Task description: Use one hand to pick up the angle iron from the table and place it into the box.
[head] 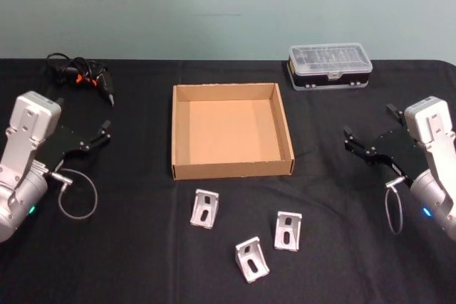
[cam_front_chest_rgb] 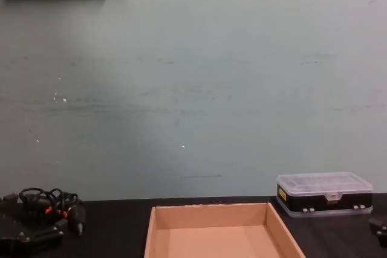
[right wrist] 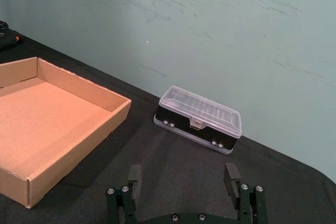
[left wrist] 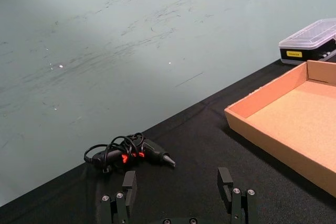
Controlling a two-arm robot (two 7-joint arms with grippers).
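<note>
Three silver angle irons lie on the black table (head: pixel 128 261) in front of the box: one on the left (head: pixel 204 208), one on the right (head: pixel 288 231), and the nearest one (head: pixel 252 259). The tan cardboard box (head: pixel 231 169) sits at the table's middle with nothing inside; its wall also shows in the left wrist view (left wrist: pixel 273 129) and the right wrist view (right wrist: pixel 79 145). My left gripper (head: pixel 96 137) hovers left of the box, open (left wrist: pixel 177 182). To the right of the box, my right gripper (head: pixel 369 122) is open too (right wrist: pixel 182 176). Neither touches anything.
A clear-lidded plastic case (head: pixel 330 65) stands behind the box at the back right. A black tool with orange marks and a coiled cable (head: pixel 82 76) lies at the back left. A pale green wall rises just behind the table's far edge.
</note>
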